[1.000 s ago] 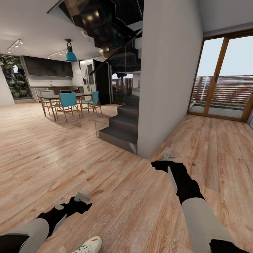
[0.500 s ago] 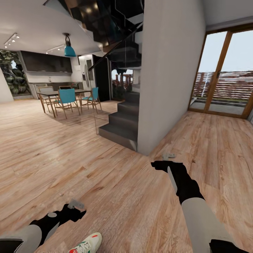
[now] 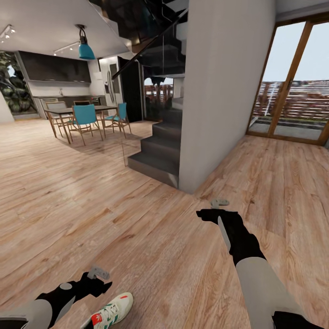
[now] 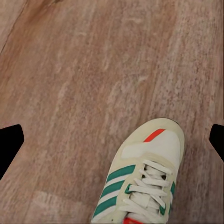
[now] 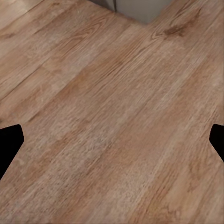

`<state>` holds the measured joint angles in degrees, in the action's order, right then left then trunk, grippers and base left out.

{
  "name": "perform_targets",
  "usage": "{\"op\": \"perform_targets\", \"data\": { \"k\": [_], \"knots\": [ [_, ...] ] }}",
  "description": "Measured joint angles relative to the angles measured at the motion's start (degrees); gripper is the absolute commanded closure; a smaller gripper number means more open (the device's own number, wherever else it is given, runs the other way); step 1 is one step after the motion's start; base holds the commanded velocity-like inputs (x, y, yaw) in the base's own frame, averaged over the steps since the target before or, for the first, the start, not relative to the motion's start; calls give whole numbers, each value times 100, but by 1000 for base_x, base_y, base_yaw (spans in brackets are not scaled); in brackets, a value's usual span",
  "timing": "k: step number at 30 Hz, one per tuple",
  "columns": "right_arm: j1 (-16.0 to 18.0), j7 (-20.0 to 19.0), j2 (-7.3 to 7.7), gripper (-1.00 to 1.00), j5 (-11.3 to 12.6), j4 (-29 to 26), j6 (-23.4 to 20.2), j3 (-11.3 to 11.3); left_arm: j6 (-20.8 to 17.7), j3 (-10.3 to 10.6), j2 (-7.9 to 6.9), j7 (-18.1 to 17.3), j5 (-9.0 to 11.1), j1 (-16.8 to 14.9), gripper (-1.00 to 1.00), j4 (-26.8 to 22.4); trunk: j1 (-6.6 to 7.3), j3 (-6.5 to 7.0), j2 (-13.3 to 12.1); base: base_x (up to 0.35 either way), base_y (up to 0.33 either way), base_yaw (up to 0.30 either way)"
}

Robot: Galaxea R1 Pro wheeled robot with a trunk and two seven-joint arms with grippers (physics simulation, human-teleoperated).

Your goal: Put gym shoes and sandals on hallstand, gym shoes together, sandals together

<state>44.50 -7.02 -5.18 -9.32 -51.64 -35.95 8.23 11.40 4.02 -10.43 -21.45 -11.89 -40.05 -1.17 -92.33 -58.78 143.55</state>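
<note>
One gym shoe (image 3: 112,311), white with green stripes and red-orange accents, lies on the corridor floor (image 3: 151,237) at the bottom edge of the head view. My left gripper (image 3: 98,273) hovers just above and left of it, open. In the left wrist view the shoe's toe and laces (image 4: 144,182) sit below the spread fingertips (image 4: 9,144), nothing between them. My right gripper (image 3: 219,202) is stretched forward over bare planks near the wall corner, open and empty (image 5: 112,140). The sandals and the hallstand are out of view.
A white wall corner (image 3: 214,105) stands ahead of the right arm, with dark stairs (image 3: 157,155) to its left. A dining table with teal chairs (image 3: 84,119) is far left. Glass doors (image 3: 292,91) are at far right.
The camera has shifted, so the whole scene slid. My left gripper has dropped closer to the gym shoe, and more of the shoe shows. The right arm holds its pose.
</note>
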Motion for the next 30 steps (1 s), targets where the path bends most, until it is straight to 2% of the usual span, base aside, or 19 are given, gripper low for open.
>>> {"op": "perform_targets", "data": {
  "k": [6,9,13,17,19,27,30],
  "knots": [
    [-1,0,-2,-100,0,3,3,-4,31,0,-5,-199,1,37,-100,1,0,-7,0,0,0,0],
    [0,0,-2,-100,0,4,6,-5,237,3,-19,-408,6,144,-100,1,0,-14,0,0,0,0],
    [0,0,-2,-100,0,4,7,-5,302,-1,-65,-450,8,220,-100,1,0,-39,0,0,0,0],
    [0,-2,-2,-100,0,5,7,-5,340,2,-218,-481,8,279,-100,1,-6,-115,2,0,0,0],
    [1,-1,-2,-100,0,5,7,-5,342,2,-231,-483,8,283,-100,1,-11,-172,5,0,0,0],
    [-2,0,-2,-100,0,5,7,-5,347,1,-254,-487,13,318,-100,5,-10,-185,5,0,0,0],
    [-4,-6,-2,-100,0,5,7,-5,351,5,-256,-487,7,431,-100,3,-10,-189,5,0,0,0]
  ]
}}
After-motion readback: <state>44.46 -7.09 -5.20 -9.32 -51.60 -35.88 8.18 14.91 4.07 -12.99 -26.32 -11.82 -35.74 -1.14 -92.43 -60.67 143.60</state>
